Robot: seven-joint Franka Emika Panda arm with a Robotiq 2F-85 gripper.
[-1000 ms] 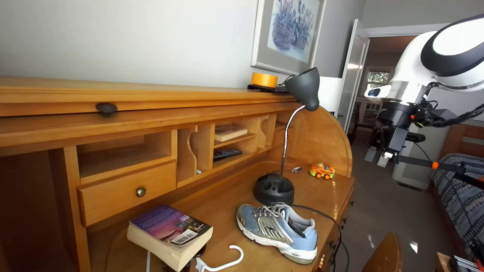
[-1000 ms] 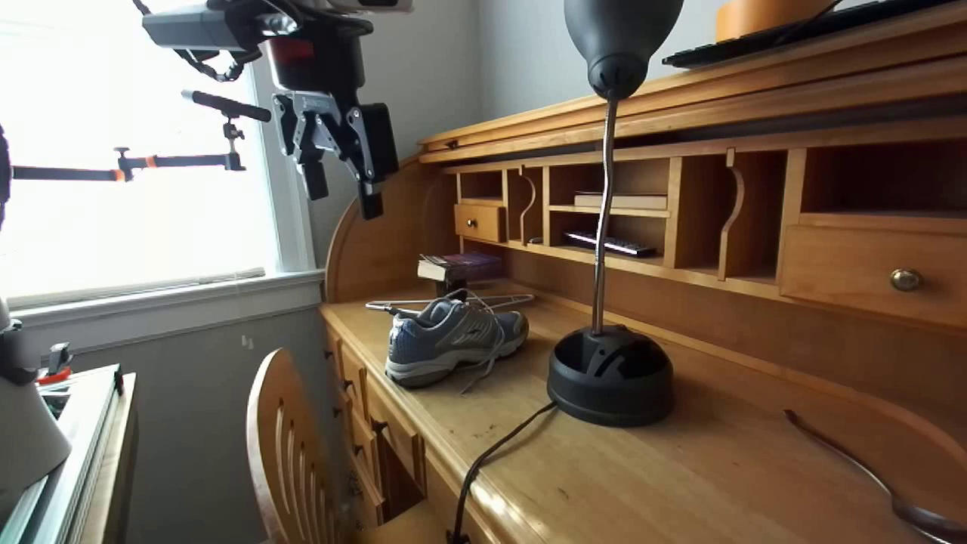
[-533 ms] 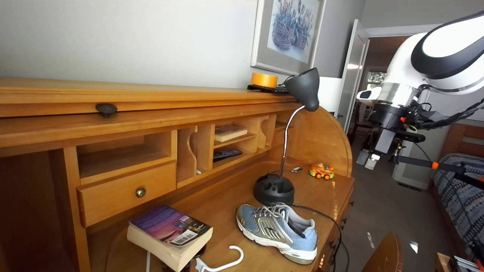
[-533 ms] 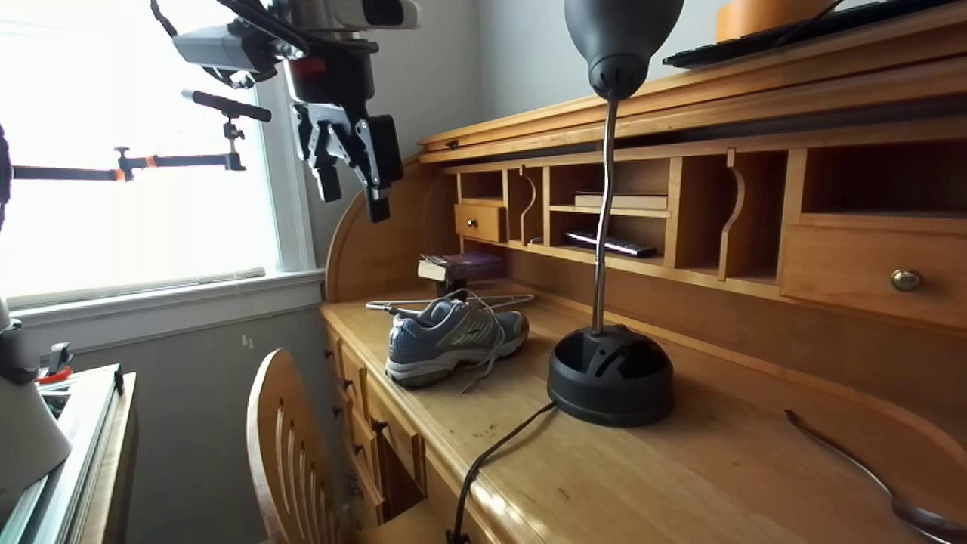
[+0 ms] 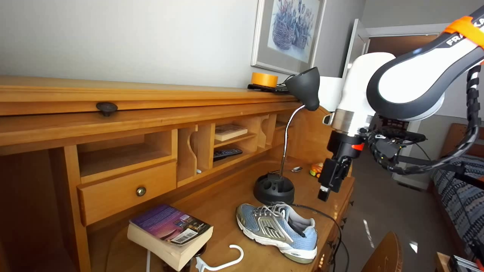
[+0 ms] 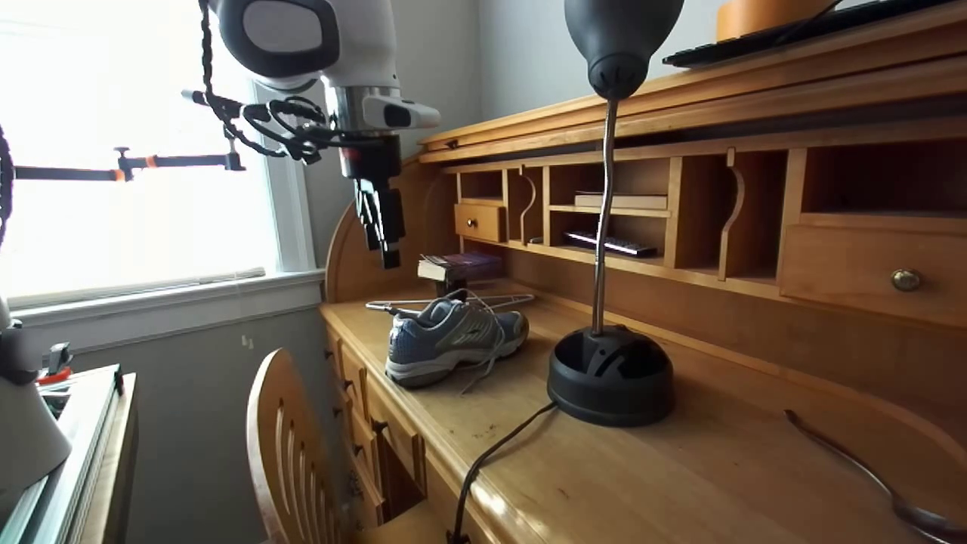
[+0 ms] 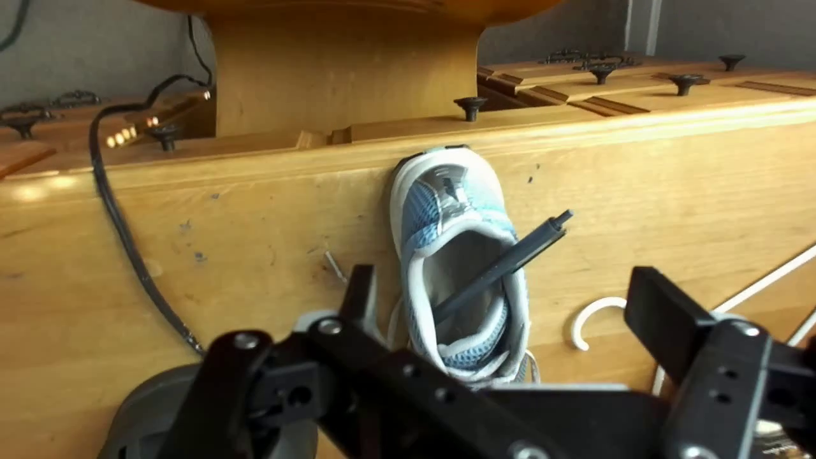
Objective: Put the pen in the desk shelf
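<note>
Slim, dark, stick-shaped pen, one: lies slantwise in the mouth of a blue-and-grey mesh sneaker; one end projects past the collar, the other rests inside. Sneaker stands on the light-brown wooden desktop.

Black two-fingered gripper, one: fingers spread well apart, nothing held; hangs above the sneaker, apart from sneaker and pen.

Light-brown wooden desk shelf, one: row of open cubbyholes parted by upright panels; pen not yet there.

Step in hand (judged): approach for the pick; lifting and placing both outstanding.

Next move (judged): descend, with some turn of the wrist so that the fingers straddle the slanting shaft; close on the projecting end, clear of the collar; draw the pen out without dragging the sneaker. Which cubbyhole is meant cannot be told.

Marks and writing:
- White-and-black robot arm: letters "FRA" and, at the edge of the view, "KA"; stretch between covered by a bright orange band.
- Thick, purple-covered paperback book: white barcode panel; digits and print too small to read.
- Sneaker: dark mark on the side; no brand name readable.
- Dark remote control, in a lower cubbyhole: key legends illegible.
</note>
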